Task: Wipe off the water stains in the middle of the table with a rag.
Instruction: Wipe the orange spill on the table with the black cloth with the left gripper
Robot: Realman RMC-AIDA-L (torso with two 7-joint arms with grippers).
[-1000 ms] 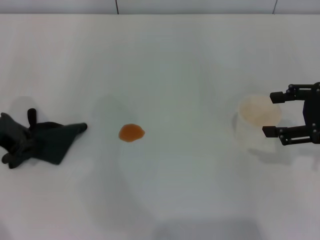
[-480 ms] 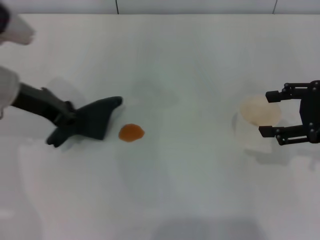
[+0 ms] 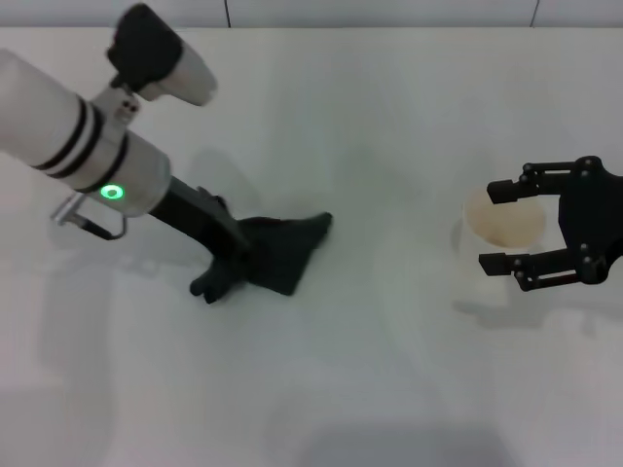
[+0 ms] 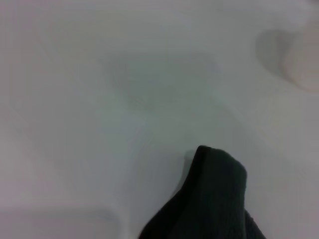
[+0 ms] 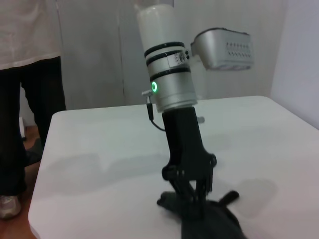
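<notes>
Left gripper (image 3: 234,261) down at table (image 3: 370,370) centre, clamped on the rag (image 3: 282,255); cloth pressed flat on the surface, one pointed corner sticking out toward the cup side, another lump trailing out the near side. Left arm angled in steeply from the far left edge, green status light lit on the wrist housing. Water stains not visible anywhere in the head view; rag sitting over mid-table, so possibly underneath, cannot tell. Left wrist view: only a dark folded corner of the rag (image 4: 212,199) on bare white table (image 4: 99,99), nothing orange around it, pale blur of the paper cup (image 4: 304,59) off at the far side. Right wrist view: left gripper (image 5: 192,191) seen from across the table, fingers closed down into the rag (image 5: 209,221), arm column standing tilted above it; person (image 5: 25,74) in dark trousers standing beside the table edge. Right gripper (image 3: 508,226) well apart from the rag, parked at the right, jaws spread wide with the white paper cup (image 3: 501,243) between them, fingertips either side of the rim; contact with the cup wall not clear.
</notes>
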